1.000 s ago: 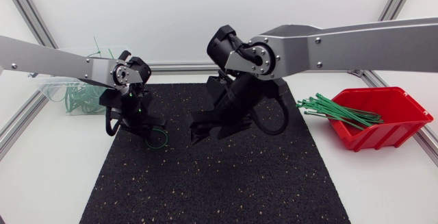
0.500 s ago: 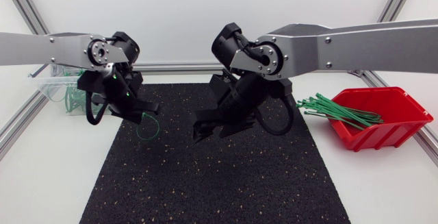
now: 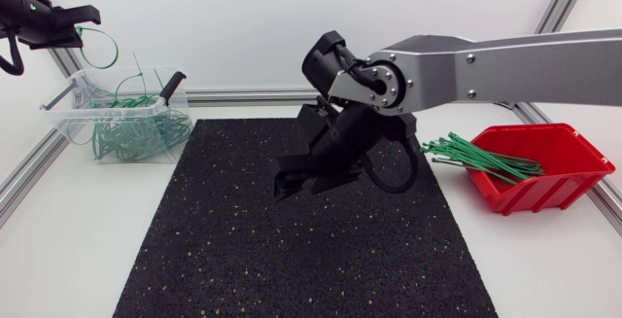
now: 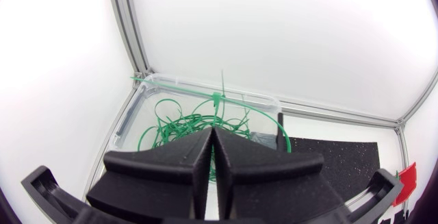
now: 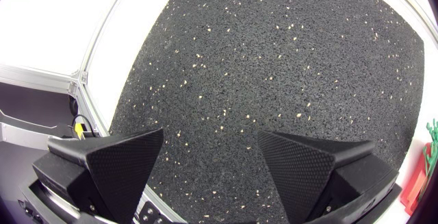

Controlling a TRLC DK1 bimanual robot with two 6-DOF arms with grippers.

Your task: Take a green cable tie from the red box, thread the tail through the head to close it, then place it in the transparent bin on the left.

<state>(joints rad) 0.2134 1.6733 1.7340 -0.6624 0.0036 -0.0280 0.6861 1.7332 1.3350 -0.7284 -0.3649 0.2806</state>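
High at the far left, my left gripper (image 3: 82, 17) is shut on a closed green cable tie (image 3: 98, 47), whose loop hangs above the transparent bin (image 3: 68, 114). In the left wrist view the shut fingers (image 4: 198, 159) point down at that bin (image 4: 137, 107), where several looped green ties (image 4: 181, 125) lie. My right gripper (image 3: 303, 178) hovers open over the middle of the black mat (image 3: 292, 260), with nothing between its fingers (image 5: 113, 162). The red box (image 3: 559, 177) stands at the right with straight green ties (image 3: 481, 158) sticking out of it.
A small black part (image 3: 172, 86) rests on the bin's right rim. Aluminium frame rails (image 3: 24, 187) border the white table at the left and back. My right arm spans from the right edge to the mat's centre.
My left arm has risen from the mat and swung far left, carrying the looped tie to above the bin, and its fingers have tightened. The right arm has barely moved.
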